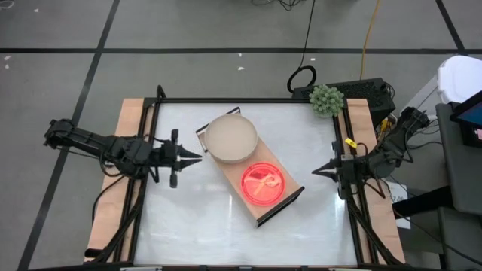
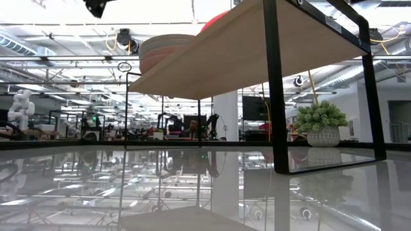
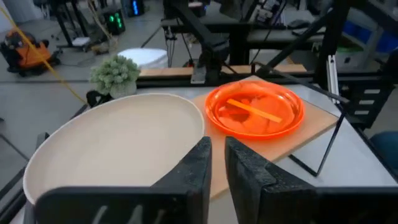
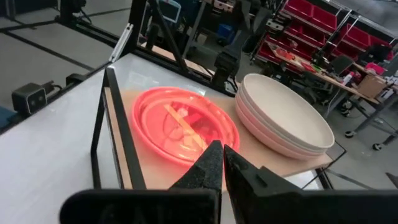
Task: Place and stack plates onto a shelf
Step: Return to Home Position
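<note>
The shelf point(image 1: 280, 205) on the table point(image 1: 196, 226) holds beige plates point(image 1: 231, 138) and orange plates point(image 1: 261, 181).

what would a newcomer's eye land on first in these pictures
The glowing translucent orange divided plate draws the eye first, sitting on one end of the long light-wood shelf in the middle of the white table. Beside it on the other end is a stack of large matte beige plates. The left gripper and right gripper point at the shelf from opposite table sides, both empty, the right shut and the left still slightly open.
</note>
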You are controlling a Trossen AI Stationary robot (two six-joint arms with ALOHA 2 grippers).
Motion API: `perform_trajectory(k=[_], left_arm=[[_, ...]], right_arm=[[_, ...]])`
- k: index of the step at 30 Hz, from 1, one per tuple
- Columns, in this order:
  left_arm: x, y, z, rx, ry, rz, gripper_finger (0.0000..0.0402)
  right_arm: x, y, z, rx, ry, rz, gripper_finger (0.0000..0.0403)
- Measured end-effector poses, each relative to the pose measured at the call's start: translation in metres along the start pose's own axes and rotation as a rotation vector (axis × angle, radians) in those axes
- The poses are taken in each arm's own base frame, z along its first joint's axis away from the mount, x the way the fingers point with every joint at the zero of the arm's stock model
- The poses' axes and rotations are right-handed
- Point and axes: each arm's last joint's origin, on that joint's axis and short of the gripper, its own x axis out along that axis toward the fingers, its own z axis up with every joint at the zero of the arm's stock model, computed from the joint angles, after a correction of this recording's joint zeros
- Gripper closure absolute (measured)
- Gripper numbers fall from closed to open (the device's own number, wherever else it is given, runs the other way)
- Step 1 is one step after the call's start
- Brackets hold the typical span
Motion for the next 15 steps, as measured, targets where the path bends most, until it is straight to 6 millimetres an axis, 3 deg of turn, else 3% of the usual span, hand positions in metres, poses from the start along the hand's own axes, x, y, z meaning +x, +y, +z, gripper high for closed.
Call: perform_trajectory(k=[5,15], left_arm=[[-0.008,0.002,-0.027,0.023,-0.075,-0.013,0.0392],[-0.018,0.007,-0.081,0.003,-0.175,-0.037,0.0399]], right_arm=[[-0.001,-0.001,-0.011,0.002,0.004,-0.013,0.0403],[0.0,0.002,-0.031,0.016,-0.018,-0.029,0.0403]])
